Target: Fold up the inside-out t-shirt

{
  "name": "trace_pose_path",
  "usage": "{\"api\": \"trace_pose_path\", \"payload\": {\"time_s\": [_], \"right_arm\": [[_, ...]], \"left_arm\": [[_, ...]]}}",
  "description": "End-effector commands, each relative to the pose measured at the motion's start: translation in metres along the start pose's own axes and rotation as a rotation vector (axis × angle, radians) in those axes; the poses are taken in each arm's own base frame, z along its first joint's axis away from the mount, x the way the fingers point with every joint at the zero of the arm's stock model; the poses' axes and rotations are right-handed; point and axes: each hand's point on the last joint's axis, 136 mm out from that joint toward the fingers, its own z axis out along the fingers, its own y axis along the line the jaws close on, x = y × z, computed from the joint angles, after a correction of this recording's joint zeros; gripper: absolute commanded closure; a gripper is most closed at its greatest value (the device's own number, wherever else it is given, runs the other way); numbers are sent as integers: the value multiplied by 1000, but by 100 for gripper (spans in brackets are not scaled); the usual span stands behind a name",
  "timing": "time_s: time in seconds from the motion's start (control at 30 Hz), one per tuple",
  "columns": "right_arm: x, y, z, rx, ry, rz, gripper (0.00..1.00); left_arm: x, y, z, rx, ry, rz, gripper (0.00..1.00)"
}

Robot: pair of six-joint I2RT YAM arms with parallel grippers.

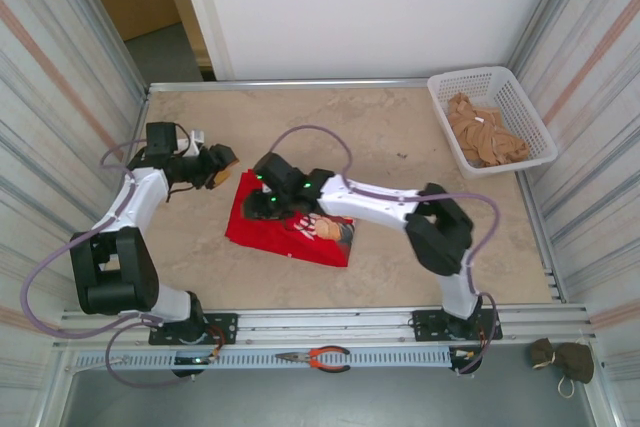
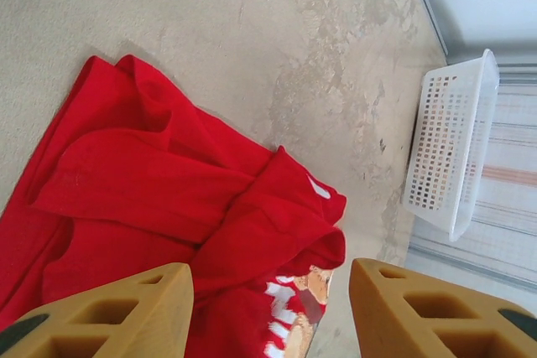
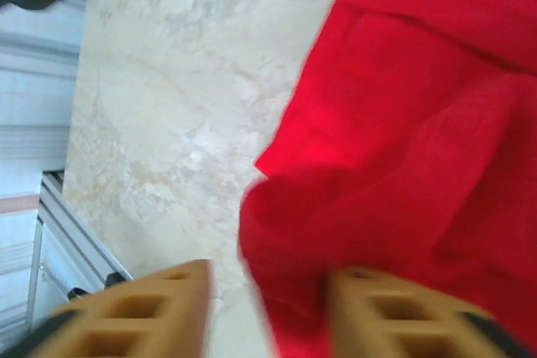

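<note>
A bright red t-shirt [image 1: 290, 232] lies bunched in loose folds on the beige marbled surface [image 1: 400, 137], just left of centre in the overhead frame, with a patch of white-and-tan print showing near its right edge.

The right end effector [image 1: 262, 205] sits low over the shirt's upper left part. In its wrist view the right end effector [image 3: 268, 308] has its tan fingers [image 3: 143, 316] spread apart, one over bare surface and the other over red cloth, and the shirt's [image 3: 419, 123] edge runs between them. That view is blurred, so contact with the cloth cannot be judged.

The left end effector [image 1: 222, 162] hangs just beyond the shirt's upper left corner, apart from the cloth. Seen from its wrist, the left end effector [image 2: 273, 291] is open with nothing between its fingers [image 2: 126, 316]. The rumpled shirt [image 2: 151, 199] spreads across the lower left of that frame.

A white mesh basket [image 1: 470, 74] stands at the upper right of the overhead frame and holds a tan garment [image 1: 485, 132], well apart from the shirt. Red-handled pliers [image 1: 320, 357] rest on the metal rail [image 1: 400, 322] along the bottom edge.
</note>
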Motion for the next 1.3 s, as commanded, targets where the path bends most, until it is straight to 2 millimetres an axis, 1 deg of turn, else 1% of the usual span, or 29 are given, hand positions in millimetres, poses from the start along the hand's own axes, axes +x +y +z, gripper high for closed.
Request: {"api": "trace_pose_path", "payload": {"time_s": [0.0,0.03,0.07,0.1,0.17,0.2,0.27,0.33,0.43,0.47,0.53,0.63,0.7,0.77,0.83,0.9,1.0,1.03,1.07,1.1,1.13,1.2,1.23,1.27], "right_arm": [[21,24,28,-87,118,-46,40],[25,34,23,-110,127,-77,35],[27,39,15,-121,128,-104,32],[28,41,5,-126,119,-122,31],[22,36,-20,-119,87,-130,30],[18,27,-34,-108,67,-121,31],[6,1,-58,-64,21,-88,32],[-5,-38,-78,5,-14,-32,33],[-16,-96,-98,116,-42,59,33],[-17,-111,-102,153,-43,76,33],[-19,-137,-107,210,-41,101,30],[-20,-159,-109,266,-24,109,27],[-20,-167,-105,277,-11,114,25],[-19,-171,-99,276,8,120,25],[-19,-172,-92,269,22,121,25],[-19,-172,-83,253,36,127,26],[-21,-170,-71,231,49,134,29],[-23,-167,-68,219,53,134,31],[-25,-165,-64,207,56,136,36],[-28,-161,-60,192,58,135,44],[-32,-156,-59,174,57,130,56],[-39,-142,-58,136,50,113,88],[-43,-135,-59,120,45,108,100],[-47,-127,-60,94,42,105,100]], "left_arm": [[-8,-5,-9,23,-6,-14,48],[-12,-4,-13,30,-14,-20,48],[-15,-5,-16,37,-21,-20,48],[-17,-4,-19,36,-28,-21,48],[-19,-5,-24,38,-34,-16,47],[-18,-7,-25,40,-34,-10,47],[-14,-8,-28,45,-34,-7,47],[-5,-8,-28,50,-24,-7,47],[17,-6,-22,40,8,4,47],[26,-6,-19,35,24,11,47],[48,-6,-13,16,55,40,47],[78,-4,-5,-13,90,71,47],[99,-3,2,-28,113,88,47],[118,-1,10,-42,135,104,47],[132,2,16,-58,150,117,47],[144,8,24,-79,161,124,47],[155,16,34,-102,180,134,47],[157,18,38,-100,186,135,47],[158,21,42,-103,190,132,47],[159,27,47,-116,193,126,47],[160,32,50,-131,198,121,47],[162,43,56,-158,205,113,47],[163,48,58,-173,207,108,47],[164,52,60,-181,211,103,47]]}}
